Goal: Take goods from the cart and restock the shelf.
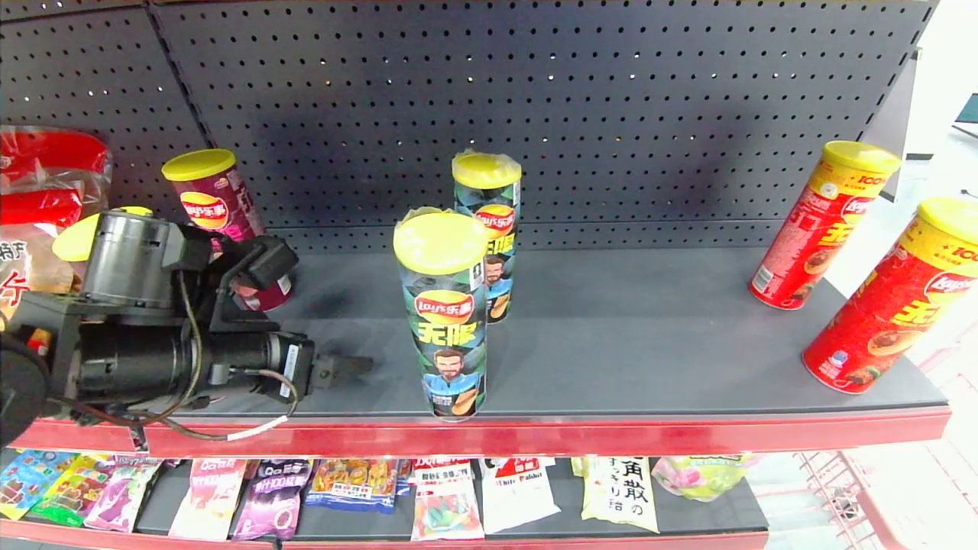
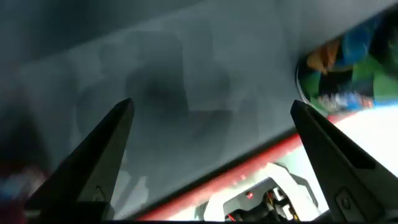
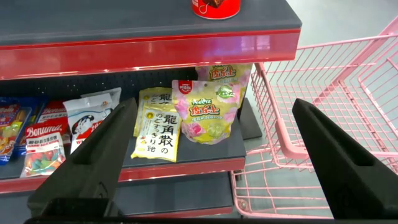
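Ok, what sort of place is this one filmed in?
Most likely a shop aisle, or a mock-up of one: a pegboard-backed shelf holding chip cans, snack bags on the tier below, and a pink wire shopping cart alongside.

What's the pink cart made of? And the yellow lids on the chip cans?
The cart looks like metal wire with a glossy pink coating: thin straight bars crossed in a grid. The lids look like smooth, matte plastic, and crinkly clear wrap peeks out at the front one's rim. Sight alone can't make this sure.
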Robot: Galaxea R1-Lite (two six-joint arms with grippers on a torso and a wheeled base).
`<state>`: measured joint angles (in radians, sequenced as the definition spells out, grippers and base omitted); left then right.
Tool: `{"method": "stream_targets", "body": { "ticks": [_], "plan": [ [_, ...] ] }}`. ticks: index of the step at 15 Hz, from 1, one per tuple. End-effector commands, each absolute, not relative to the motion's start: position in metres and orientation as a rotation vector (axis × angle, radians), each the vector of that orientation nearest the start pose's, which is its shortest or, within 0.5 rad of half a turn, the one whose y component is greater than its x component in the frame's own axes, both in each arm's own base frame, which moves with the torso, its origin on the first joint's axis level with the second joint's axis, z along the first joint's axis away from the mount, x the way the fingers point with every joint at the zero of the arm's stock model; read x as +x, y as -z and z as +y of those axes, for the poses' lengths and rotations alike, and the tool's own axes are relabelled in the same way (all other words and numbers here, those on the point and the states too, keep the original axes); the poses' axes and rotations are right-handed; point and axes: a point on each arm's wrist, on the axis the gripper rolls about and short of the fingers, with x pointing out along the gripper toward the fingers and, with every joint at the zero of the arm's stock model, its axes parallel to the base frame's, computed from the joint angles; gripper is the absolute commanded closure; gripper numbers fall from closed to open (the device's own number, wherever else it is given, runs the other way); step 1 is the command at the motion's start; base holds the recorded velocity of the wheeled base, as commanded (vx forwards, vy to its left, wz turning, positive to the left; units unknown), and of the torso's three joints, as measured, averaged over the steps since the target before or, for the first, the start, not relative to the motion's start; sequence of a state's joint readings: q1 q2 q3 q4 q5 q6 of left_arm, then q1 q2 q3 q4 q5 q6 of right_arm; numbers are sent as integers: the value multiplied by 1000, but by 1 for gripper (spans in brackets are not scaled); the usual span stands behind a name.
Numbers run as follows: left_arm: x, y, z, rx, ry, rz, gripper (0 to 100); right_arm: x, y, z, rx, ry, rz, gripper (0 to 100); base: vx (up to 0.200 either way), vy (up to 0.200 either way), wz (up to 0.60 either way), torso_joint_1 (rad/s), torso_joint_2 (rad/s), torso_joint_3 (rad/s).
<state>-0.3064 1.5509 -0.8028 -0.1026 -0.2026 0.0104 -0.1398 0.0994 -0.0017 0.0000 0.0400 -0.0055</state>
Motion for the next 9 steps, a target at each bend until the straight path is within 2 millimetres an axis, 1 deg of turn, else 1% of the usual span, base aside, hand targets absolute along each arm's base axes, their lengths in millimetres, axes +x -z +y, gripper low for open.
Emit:
{"method": "stream_targets", "body": {
  "ticks": [1, 4, 7, 9],
  "plan": [
    [255, -165, -92, 55, 517, 686, 0, -15, -78, 3, 3, 99, 100, 0, 0, 0, 0, 0, 0, 0],
    [252, -165, -97, 69, 540, 686, 0, -15, -78, 3, 4, 98, 100, 0, 0, 0, 0, 0, 0, 0],
    [251, -162, -98, 147, 581, 689, 0, -15, -78, 3, 4, 98, 100, 0, 0, 0, 0, 0, 0, 0],
    [249, -160, -102, 165, 606, 700, 0, -15, -78, 3, 3, 98, 100, 0, 0, 0, 0, 0, 0, 0]
  ]
}}
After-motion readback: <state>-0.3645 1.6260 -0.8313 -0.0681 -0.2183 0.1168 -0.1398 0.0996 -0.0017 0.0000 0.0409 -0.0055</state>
